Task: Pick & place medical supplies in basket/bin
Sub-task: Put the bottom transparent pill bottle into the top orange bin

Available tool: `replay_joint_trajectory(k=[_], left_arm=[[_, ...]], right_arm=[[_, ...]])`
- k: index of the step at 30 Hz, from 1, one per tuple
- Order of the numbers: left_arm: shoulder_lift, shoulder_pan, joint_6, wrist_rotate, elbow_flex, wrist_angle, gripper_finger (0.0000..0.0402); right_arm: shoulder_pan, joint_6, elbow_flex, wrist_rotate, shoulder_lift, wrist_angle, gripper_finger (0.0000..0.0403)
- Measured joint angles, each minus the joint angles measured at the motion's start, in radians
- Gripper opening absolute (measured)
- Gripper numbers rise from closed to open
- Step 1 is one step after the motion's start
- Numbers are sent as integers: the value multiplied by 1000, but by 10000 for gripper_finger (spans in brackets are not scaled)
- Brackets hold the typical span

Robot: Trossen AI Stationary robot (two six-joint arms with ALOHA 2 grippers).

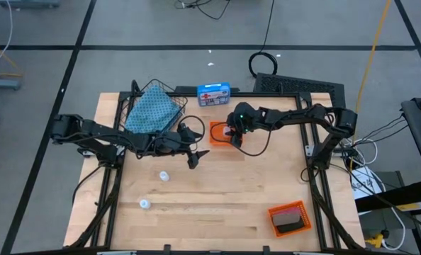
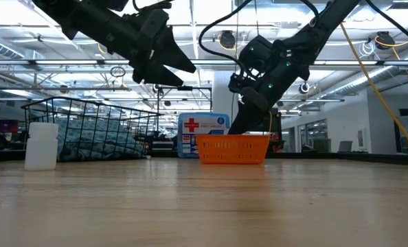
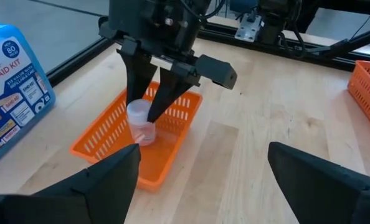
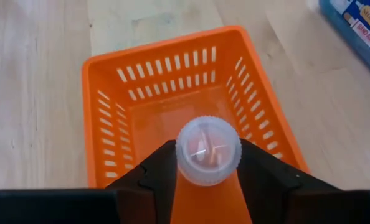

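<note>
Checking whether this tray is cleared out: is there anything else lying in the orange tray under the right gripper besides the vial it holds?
No: in the right wrist view the orange tray shows a bare floor, with only the vial pinched in the right gripper.

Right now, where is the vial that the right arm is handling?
The vial sits between the fingers of the right end effector, down inside the small orange tray at the table's centre-back, near the blue first aid kit.

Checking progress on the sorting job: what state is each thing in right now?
left gripper: open, empty, above the table.
right gripper: shut on vial, inside the orange tray.
vial: held upright, capped.
orange tray: upright, nothing lying in it.
basket: holds teal cloth.
two vials: loose on table.
</note>
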Motion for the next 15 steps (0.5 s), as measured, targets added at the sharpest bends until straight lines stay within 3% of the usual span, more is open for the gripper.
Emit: replay_joint_trajectory(k=[15], left_arm=[[0, 0, -1, 0, 0, -1, 359]], right_arm=[[0, 5, -30, 2, 0, 7, 151]])
